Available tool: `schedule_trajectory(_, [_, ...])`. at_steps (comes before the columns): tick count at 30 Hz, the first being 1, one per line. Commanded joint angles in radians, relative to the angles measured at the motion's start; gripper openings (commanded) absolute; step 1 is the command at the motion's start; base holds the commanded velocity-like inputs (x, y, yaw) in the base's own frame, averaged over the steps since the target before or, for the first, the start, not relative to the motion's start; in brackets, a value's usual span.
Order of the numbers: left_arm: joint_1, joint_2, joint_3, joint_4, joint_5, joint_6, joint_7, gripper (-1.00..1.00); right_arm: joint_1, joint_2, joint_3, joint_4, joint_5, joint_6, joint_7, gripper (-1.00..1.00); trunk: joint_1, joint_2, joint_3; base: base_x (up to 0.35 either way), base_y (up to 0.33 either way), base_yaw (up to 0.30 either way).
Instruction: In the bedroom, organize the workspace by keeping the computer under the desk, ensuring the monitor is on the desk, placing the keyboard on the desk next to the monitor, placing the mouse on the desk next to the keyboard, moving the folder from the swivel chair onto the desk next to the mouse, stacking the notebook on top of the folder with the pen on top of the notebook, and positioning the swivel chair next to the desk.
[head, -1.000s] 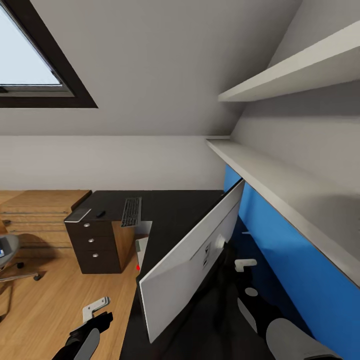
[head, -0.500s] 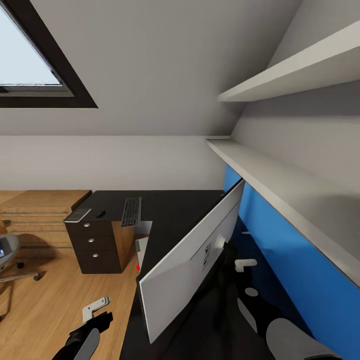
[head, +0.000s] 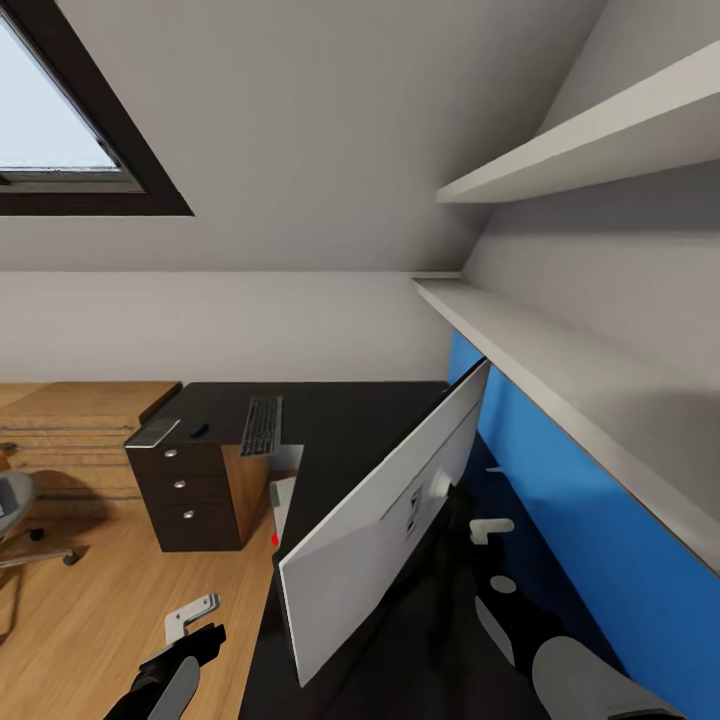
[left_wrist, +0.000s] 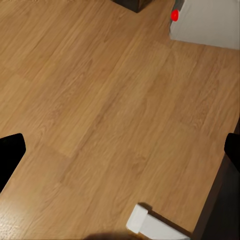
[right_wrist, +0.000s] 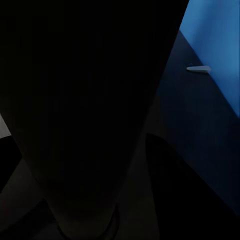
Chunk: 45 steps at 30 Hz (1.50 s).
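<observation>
No readable writing shows. In the head view the monitor (head: 385, 520) is held white-backed, tilted, over the desk (head: 340, 420) by the right gripper; the keyboard (head: 263, 424) lies at frame centre-left near the drawer edge. The swivel chair (head: 12, 500) sits at the left edge across open wood floor (left_wrist: 100, 100). The left wrist view shows the computer (left_wrist: 207, 22) with its red dot. Left gripper (head: 190, 625) jaws spread; right gripper's jaw state cannot be told.

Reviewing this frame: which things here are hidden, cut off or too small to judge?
- Grey swivel chair: cut off by the head view's left edge.
- Light-grey computer tower: mostly hidden under the glossy black desk; the red dot shows.
- Wide monitor: only its white back faces the head camera.
- Right gripper: state unreadable; its wrist view is mostly dark.
- Small dark item near the slim keyboard: too small to identify.
</observation>
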Motion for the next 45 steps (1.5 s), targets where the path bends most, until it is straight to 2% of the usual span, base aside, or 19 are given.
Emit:
schedule_trajectory(1, [0.0, 0.001, -0.004, -0.001, 0.007, 0.002, 0.009, 1.0, -0.001, 0.0, 0.007, -0.001, 0.002, -0.003, -0.01, -1.0, 0.001, -0.001, 0.0, 0.178, 0.0, 0.0])
schedule_trajectory(16, [0.0, 0.001, -0.004, -0.001, 0.007, 0.002, 0.007, 1.0, -0.002, 0.0, 0.007, -0.002, 0.002, -0.002, -0.011, -1.0, 0.001, -0.001, 0.0, 0.06, -0.055, 0.0])
schedule_trajectory(45, [0.0, 0.001, -0.004, -0.001, 0.007, 0.002, 0.009, 1.0, -0.001, 0.0, 0.004, -0.002, 0.002, 0.003, -0.018, -1.0, 0.001, -0.001, 0.0, -0.004, -0.054, 0.0])
